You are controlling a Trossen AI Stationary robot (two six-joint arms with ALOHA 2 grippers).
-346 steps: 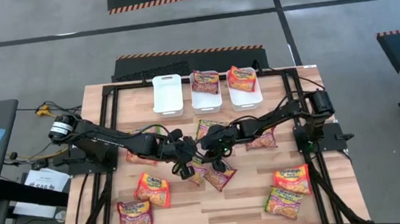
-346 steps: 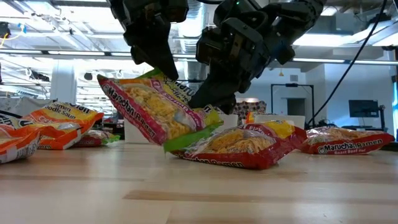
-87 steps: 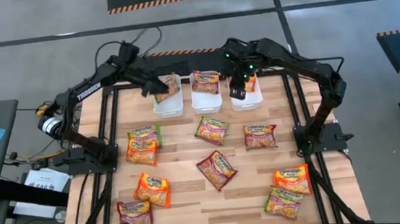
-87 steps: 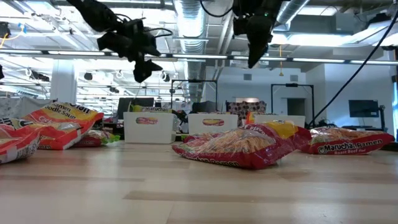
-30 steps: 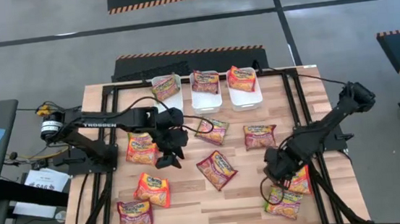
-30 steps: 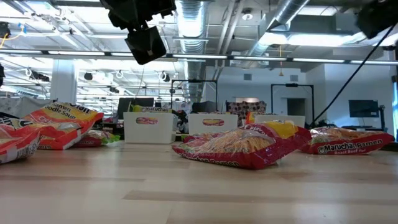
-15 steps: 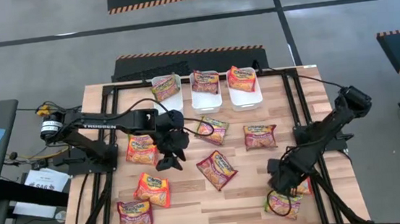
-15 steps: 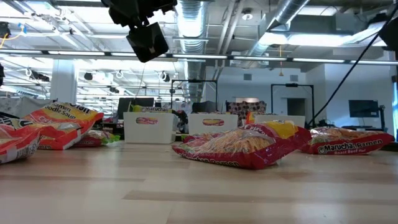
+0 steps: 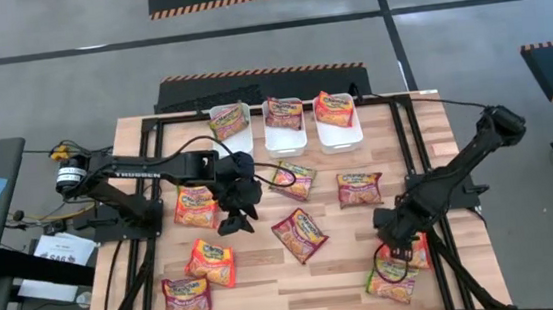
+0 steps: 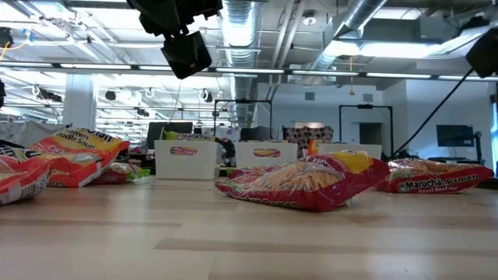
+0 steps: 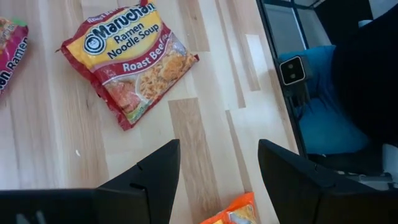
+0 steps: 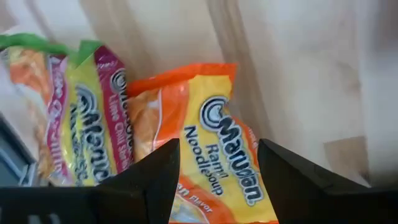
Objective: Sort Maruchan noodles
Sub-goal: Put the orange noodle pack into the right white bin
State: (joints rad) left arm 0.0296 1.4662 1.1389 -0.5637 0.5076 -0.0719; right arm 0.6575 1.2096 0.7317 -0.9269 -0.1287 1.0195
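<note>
- Hovering with fingers spread and empty, the right claw (image 9: pixel 396 233) sits directly over the orange-trimmed Maruchan packet (image 12: pixel 211 155), which lies flat on the surface (image 9: pixel 337 270) beside a green-trimmed Lime Chili packet (image 12: pixel 81 124).
- Judging by the wrist view, the orange packet's long axis runs between the fingers.
- The left claw (image 9: pixel 234 219), open too, hangs farther off near the Roast Beef packet (image 11: pixel 127 59).

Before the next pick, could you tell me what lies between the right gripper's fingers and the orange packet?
Nothing: in the right wrist view, the open right gripper hangs directly above the orange packet.

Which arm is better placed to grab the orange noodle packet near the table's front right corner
Right. The right gripper hangs open just over the orange packet, which fills its wrist view beside a green-trimmed packet. The left gripper is open too, but sits mid-table near the roast beef packet.
</note>
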